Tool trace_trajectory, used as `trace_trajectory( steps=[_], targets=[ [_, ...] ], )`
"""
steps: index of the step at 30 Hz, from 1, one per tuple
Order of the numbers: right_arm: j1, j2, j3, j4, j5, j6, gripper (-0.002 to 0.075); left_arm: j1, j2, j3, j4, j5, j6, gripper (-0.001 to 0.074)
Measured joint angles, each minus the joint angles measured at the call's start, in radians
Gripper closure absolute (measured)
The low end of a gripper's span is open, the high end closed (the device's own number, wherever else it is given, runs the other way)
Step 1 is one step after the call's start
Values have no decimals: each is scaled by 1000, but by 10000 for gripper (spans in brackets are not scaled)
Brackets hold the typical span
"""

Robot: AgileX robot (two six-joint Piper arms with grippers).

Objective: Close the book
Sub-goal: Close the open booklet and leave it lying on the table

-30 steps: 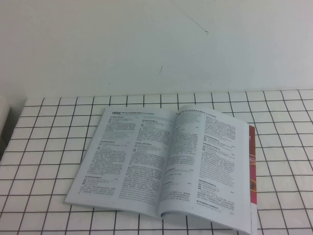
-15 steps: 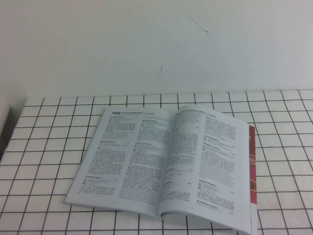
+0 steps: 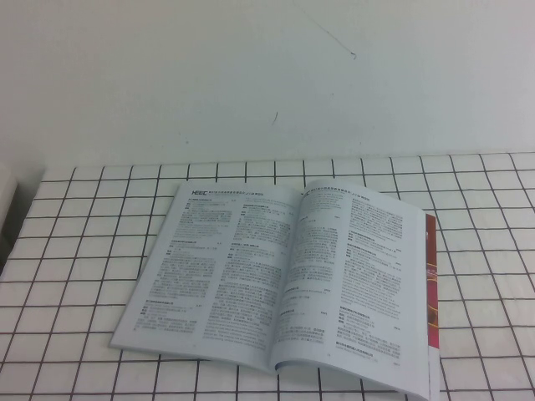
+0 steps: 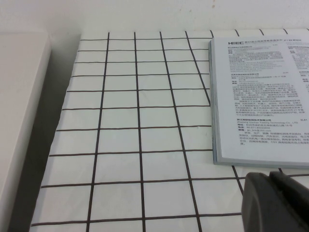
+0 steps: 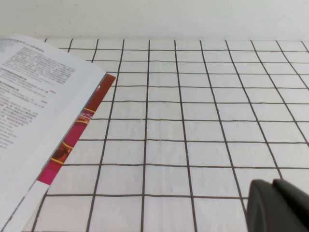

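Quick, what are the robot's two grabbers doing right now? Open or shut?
Left gripper: cannot be told; it is by the book's left page.
Right gripper: cannot be told; over the table, right of the book.

Much of what I get here is clipped or unreadable.

From the high view the book (image 3: 284, 276) loses its near right corner to the frame edge, and its print (image 3: 242, 251) is too small for me to read beyond a bold heading. Its red cover (image 3: 431, 284) shows only as a strip, the rest buried under the right-hand pages. Each wrist view cuts the book at the frame edge. My left gripper (image 4: 277, 200) is just a dark piece clipped by the frame, over the gridded table (image 4: 140, 145) just beside the book's corner. My right gripper (image 5: 280, 205) is likewise clipped, over bare grid, well apart from the cover. A pale slab (image 4: 19, 96) beside the table runs out of frame.
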Motion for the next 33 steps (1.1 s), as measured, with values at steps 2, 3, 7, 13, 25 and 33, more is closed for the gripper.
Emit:
trace_trajectory(
  steps=[2,3,7,13,25,33],
  targets=[
    [0,0,0,0,0,0,729,0,0,0,0,0,0,738],
    [0,0,0,0,0,0,729,0,0,0,0,0,0,738],
    [0,0,0,0,0,0,729,0,0,0,0,0,0,738],
    [0,0,0,0,0,0,729,0,0,0,0,0,4,738],
    [0,0,0,0,0,0,729,0,0,1,0,-12,4,738],
    [0,0,6,0,-38,0,729,0,0,11,0,-97,4,738]
  ],
)
